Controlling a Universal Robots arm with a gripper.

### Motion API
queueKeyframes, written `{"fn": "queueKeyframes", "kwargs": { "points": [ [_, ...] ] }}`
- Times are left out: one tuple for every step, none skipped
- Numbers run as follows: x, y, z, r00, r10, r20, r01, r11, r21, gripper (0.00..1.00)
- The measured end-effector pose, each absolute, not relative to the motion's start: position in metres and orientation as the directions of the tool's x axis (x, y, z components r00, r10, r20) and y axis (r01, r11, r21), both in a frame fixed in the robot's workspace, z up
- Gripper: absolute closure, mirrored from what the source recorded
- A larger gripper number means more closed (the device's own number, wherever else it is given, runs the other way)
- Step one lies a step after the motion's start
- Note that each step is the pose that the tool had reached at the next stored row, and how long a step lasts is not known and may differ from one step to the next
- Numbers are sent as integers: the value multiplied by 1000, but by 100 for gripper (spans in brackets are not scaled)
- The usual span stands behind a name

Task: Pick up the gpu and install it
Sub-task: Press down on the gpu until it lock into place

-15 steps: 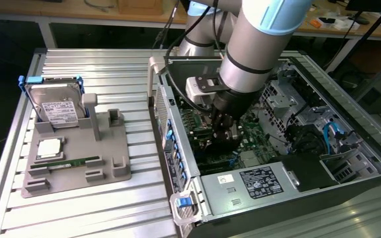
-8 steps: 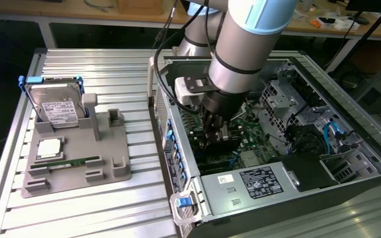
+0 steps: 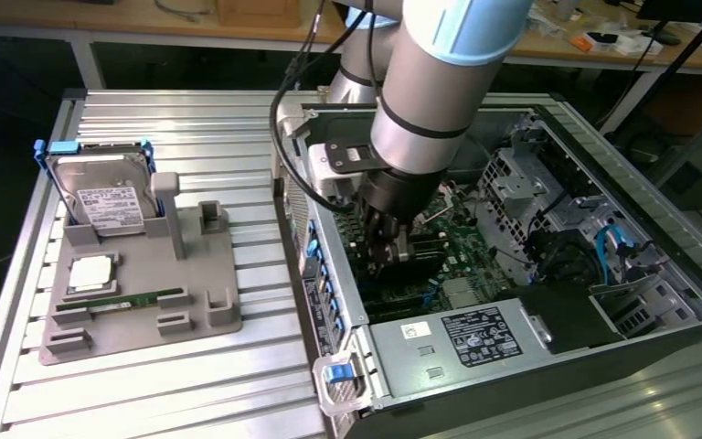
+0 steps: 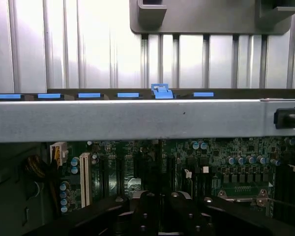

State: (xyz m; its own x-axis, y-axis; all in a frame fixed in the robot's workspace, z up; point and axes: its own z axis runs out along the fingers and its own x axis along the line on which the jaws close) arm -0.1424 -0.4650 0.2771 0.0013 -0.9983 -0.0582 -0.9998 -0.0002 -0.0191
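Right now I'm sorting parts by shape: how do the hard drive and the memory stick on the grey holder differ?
The hard drive is a boxy silver block with a white label; the memory stick is a thin green strip. The hard drive stands up on edge in a blue bracket; the memory stick lies low along its slot. Both sit in the grey holder, outside the computer case.

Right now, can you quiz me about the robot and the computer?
1. True or false: the gripper is down inside the open computer case.
2. Which part stands on edge in the grey holder? A) the hard drive B) a fan C) a battery
3. Fill in: the narrow green memory stick lies on the holder, on the exterior view's ____ of the case.

Key: 1 true; 2 A; 3 left.
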Motion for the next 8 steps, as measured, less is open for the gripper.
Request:
{"fn": "queueKeyframes", "kwargs": {
  "points": [
    [-142,-465,276,1,-998,-58,-1000,0,-19,89],
    [-142,-465,274,1,-998,-58,-1000,0,-19,89],
    [-142,-465,273,1,-998,-58,-1000,0,-19,89],
    [-142,-465,273,1,-998,-58,-1000,0,-19,89],
    [-142,-465,273,1,-998,-57,-1000,0,-19,89],
    [-142,-465,273,1,-998,-58,-1000,0,-19,89],
    [-142,-465,273,1,-998,-58,-1000,0,-19,89],
    [-142,-465,272,1,-998,-58,-1000,0,-19,89]
  ]
}}
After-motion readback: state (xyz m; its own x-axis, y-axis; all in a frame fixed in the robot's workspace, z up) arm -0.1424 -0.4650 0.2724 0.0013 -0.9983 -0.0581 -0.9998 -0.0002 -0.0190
